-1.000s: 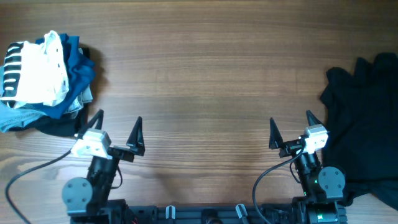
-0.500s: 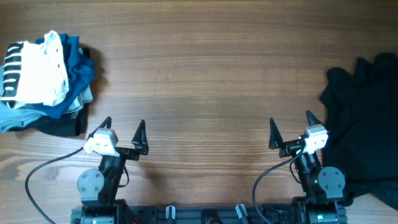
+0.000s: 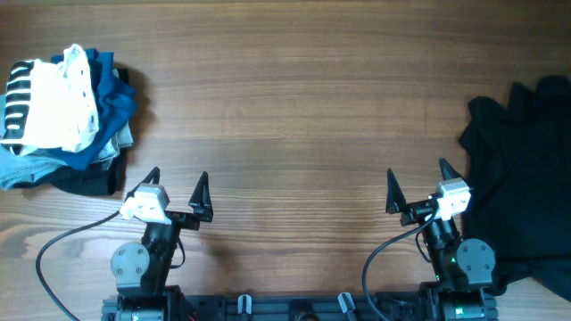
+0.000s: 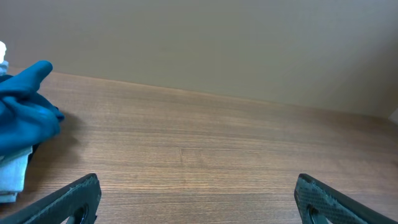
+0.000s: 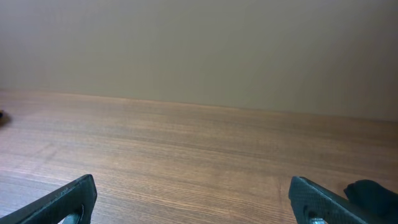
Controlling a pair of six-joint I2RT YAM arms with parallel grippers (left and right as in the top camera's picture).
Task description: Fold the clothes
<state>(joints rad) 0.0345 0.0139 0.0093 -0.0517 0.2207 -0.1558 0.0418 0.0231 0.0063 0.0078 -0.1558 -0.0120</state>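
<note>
Overhead view. White shirt [image 3: 49,107] lies bunched at the upper left of the frame, on top of a small pile; black-barred print shows along its left edge. It is folded over itself, not spread flat. Beneath and to its right: dark blue polo [image 3: 114,100]. A pale blue cloth [image 3: 25,169] sticks out at the pile's lower left, with a dark cloth [image 3: 89,181] at the lower edge.

Black garment heap [image 3: 522,178] fills the right edge of the frame, well apart from the pile. Bare wooden table [image 3: 294,98] lies between them.

Left gripper [image 3: 177,175], lower left of centre: fingers spread wide, holding nothing, just below and right of the pile, not touching it. Right gripper [image 3: 417,169], lower right: fingers likewise spread, empty, just beside the black heap's left edge.

Left wrist view: both fingertips at the bottom corners, tabletop between them, blue fabric at the left edge. Right wrist view: fingertips apart, a bit of black cloth at the lower right corner.
</note>
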